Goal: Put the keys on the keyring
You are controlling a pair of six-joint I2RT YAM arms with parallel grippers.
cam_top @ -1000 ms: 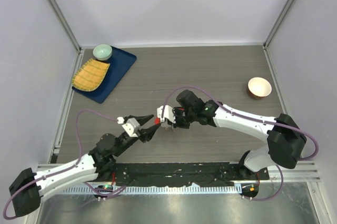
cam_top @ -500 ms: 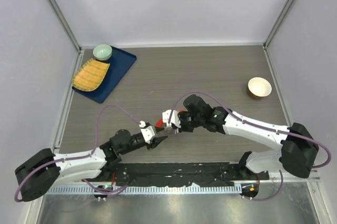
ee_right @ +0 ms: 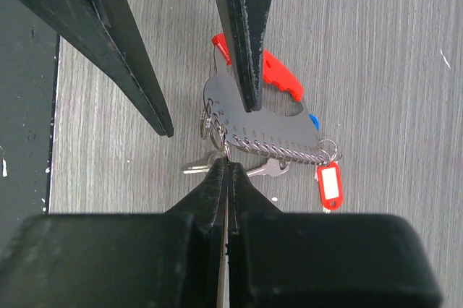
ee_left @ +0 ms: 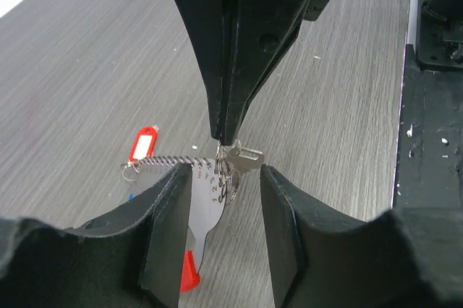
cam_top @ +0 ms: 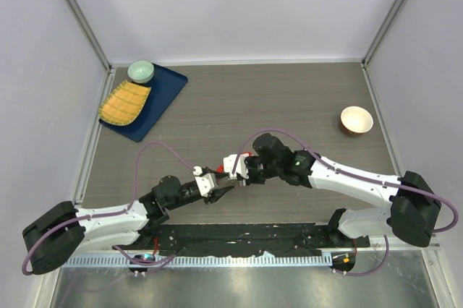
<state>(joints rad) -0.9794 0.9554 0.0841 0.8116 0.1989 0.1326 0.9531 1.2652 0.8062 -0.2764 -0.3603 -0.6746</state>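
Two grippers meet over the keyring [ee_right: 278, 152] at about 6 o'clock from the middle of the table [cam_top: 289, 98], close to the arm bases. The left one comes in from 8 o'clock, the right from 2 o'clock.

**Right gripper** [ee_right: 226, 169]: fingers pressed together. Their tips sit on the small wire ring at the 9 o'clock end of the chain. It appears to pinch that ring, most likely to hold it steady while the other arm works.

**Left gripper** [ee_left: 225, 172]: fingers apart, one on each side of a flat grey plate [ee_right: 260, 123] marked like a ruler. It holds nothing. The stance suggests it is lining up on the plate or the ring rather than gripping either.

**Keys** [ee_right: 269, 170]: two silver shapes fan out at 6 o'clock of the chain, just beside the pinched ring.

**Attachments:**
- A red label tag [ee_right: 329, 185] hangs at the chain's 4 o'clock end.
- A red curved tag [ee_right: 283, 82] shows at 12 o'clock of the plate.
- A blue tag [ee_right: 312, 120] shows at 3 o'clock of the plate.

**Hard to make out:**
- The point where ring, chain and keys join lies under the right fingertips, so I cannot tell whether the keys are threaded on or only lying against it.
- Neither wrist view shows whether the bunch rests on the table or is lifted slightly.
- The blue tag is mostly covered by the plate.
- The left finger cuts off part of the plate in the left wrist view.
- In the overhead view the whole bunch is too small to read.
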